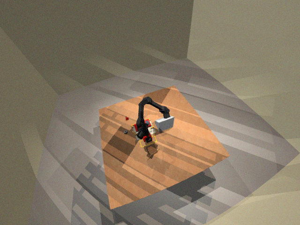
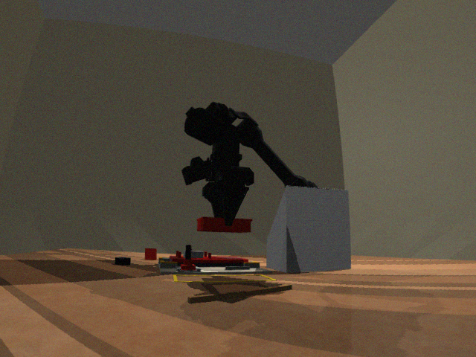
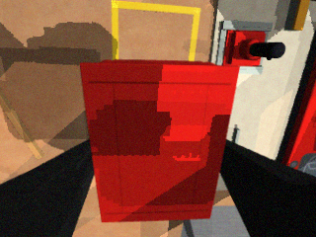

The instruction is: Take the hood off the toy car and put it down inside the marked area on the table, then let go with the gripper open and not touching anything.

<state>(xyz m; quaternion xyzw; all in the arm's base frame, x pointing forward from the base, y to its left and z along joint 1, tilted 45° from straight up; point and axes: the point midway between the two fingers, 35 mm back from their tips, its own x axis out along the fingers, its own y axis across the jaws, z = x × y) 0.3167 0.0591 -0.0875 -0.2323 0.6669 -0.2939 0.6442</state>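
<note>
We've got the red hood [image 2: 210, 224] clamped in the gripper [image 2: 229, 222], clear above the car [image 2: 215, 260]. Yellow outline [image 2: 224, 281] on the table; gray block [image 2: 318, 230] stands right of the car.
</note>
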